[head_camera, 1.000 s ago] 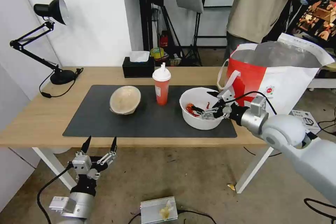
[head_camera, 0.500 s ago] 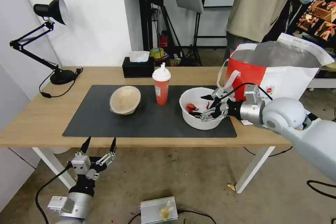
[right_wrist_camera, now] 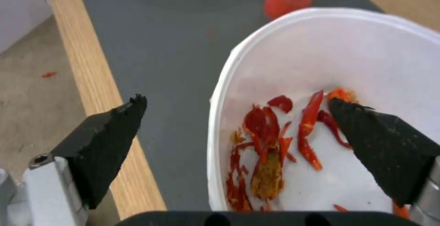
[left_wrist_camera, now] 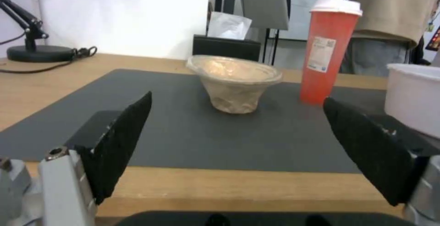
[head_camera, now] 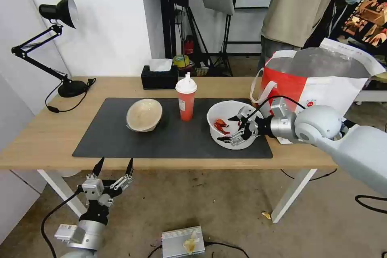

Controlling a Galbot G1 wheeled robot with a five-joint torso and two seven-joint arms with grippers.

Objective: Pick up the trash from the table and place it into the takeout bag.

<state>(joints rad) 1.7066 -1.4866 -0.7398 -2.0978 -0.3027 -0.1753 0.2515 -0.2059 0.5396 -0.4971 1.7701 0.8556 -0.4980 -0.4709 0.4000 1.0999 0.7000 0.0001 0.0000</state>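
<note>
On the dark mat (head_camera: 121,141) of the table (head_camera: 40,137) stand three pieces of trash. The white bowl (head_camera: 225,113) with red chili scraps is at the right, the red cup (head_camera: 186,100) with lid and straw in the middle, the beige bowl (head_camera: 144,115) at the left. My right gripper (head_camera: 229,130) is open astride the white bowl's (right_wrist_camera: 366,47) near rim, one finger inside and one outside over the mat (right_wrist_camera: 174,47). In front of the table's front edge my left gripper (head_camera: 114,167) hangs open and holds nothing. The red-and-white takeout bag (head_camera: 318,84) stands open at the table's right end.
A black tissue box (head_camera: 159,76) sits behind the cup and a desk lamp (head_camera: 60,12) at the far left. On the floor below lies a metal box (head_camera: 183,242). A person stands behind the bag. The left wrist view faces the beige bowl (left_wrist_camera: 233,81) and cup (left_wrist_camera: 328,54).
My right gripper has come down at the white bowl's near rim and now straddles it. The left arm has not moved.
</note>
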